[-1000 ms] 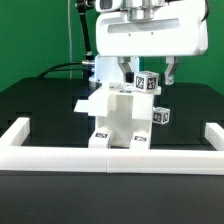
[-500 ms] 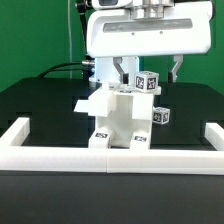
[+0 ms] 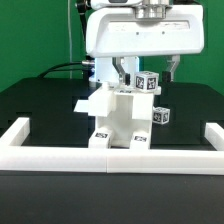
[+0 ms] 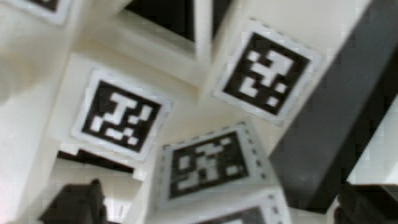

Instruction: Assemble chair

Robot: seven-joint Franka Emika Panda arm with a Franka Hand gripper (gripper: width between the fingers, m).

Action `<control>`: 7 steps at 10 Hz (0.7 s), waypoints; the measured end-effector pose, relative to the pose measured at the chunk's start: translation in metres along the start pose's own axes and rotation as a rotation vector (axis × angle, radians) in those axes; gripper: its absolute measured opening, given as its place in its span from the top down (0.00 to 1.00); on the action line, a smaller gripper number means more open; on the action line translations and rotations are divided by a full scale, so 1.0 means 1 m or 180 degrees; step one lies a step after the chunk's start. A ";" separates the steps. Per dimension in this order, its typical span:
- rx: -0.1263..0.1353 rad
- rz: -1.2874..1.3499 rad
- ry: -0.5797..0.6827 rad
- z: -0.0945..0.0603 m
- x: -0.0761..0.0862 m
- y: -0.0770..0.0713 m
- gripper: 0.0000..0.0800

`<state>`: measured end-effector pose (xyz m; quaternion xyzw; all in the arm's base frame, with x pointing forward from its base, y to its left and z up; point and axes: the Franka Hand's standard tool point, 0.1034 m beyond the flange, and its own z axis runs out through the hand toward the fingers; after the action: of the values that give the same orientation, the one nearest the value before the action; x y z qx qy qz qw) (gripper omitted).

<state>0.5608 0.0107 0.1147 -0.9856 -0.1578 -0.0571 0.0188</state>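
Chair [image 3: 120, 118], part-built from chunky white plastic, stands on the black desk [image 3: 40, 105] just behind a low wall [image 3: 60, 155], probably light, stiff and slick, best gripped across flat sides, with the pincer [image 3: 150, 74] released wide above it.

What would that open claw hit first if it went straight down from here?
Most likely the chair. The gripper points down, jaws open, right above the chair's tagged top block, which the wrist view shows close up. Depth is unclear, so I cannot tell whether the jaws would straddle that block.
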 end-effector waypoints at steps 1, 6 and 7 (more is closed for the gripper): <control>-0.0002 -0.0195 -0.0001 0.000 0.000 0.001 0.19; -0.0003 -0.0229 -0.0006 0.001 -0.001 0.002 0.64; -0.0001 -0.0121 -0.0004 0.001 -0.001 0.002 0.64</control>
<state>0.5605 0.0085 0.1138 -0.9825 -0.1765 -0.0568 0.0175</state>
